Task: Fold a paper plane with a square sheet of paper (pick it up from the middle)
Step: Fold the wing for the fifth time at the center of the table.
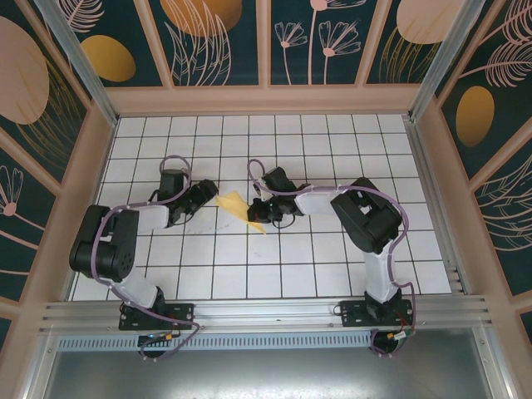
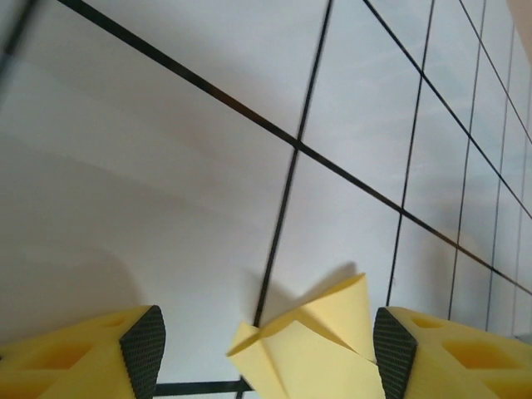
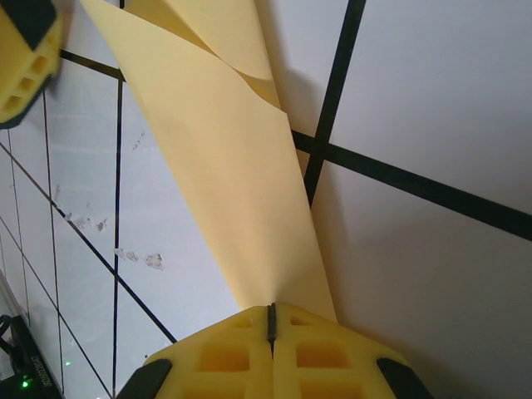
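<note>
The paper plane (image 1: 239, 207), a slim pointed fold of pale-yellow paper, lies slanted between the two arms at the table's middle. My right gripper (image 1: 259, 213) is shut on its near end; in the right wrist view the jaws (image 3: 270, 320) meet on the paper (image 3: 224, 166), which runs up and away from them. My left gripper (image 1: 209, 198) stands open at the other end. In the left wrist view the folded flaps (image 2: 316, 345) rise between its spread fingers (image 2: 392, 349), nearer the right one. Whether that pad touches the paper I cannot tell.
The white gridded table (image 1: 332, 141) is walled by a wooden frame with dark flowered panels (image 1: 224, 41). An aluminium rail (image 1: 266, 312) runs along the near edge by the arm bases. The left gripper's yellow finger (image 3: 25, 50) shows at the top left of the right wrist view.
</note>
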### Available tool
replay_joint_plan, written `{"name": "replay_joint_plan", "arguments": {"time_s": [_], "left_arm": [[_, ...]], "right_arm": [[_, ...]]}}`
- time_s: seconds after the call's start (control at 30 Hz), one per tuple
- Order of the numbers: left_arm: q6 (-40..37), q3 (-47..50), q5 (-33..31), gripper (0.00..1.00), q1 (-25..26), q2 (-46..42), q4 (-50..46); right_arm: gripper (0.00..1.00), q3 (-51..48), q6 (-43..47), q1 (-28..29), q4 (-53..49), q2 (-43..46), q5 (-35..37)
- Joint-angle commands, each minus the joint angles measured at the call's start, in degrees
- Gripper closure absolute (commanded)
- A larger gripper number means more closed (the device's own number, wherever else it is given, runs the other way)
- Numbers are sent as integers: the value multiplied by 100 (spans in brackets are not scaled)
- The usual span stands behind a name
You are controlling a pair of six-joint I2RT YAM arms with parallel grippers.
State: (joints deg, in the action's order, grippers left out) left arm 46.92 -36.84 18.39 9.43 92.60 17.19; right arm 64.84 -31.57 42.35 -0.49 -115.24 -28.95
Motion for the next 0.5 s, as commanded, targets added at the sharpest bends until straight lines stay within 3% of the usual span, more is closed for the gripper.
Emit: {"name": "replay_joint_plan", "arguments": {"time_s": [0.0,0.2,0.47], "left_arm": [[-135,-1,-185,30,-4,-497,-388],[76,-38,1112,33,321,-416,364],[348,-278,1411,35,645,466,955]], "right_arm": [[100,-194,108,177,-989,-360,265],[100,-191,46,180,-877,-361,206],[100,-212,37,177,-874,-372,205]]}}
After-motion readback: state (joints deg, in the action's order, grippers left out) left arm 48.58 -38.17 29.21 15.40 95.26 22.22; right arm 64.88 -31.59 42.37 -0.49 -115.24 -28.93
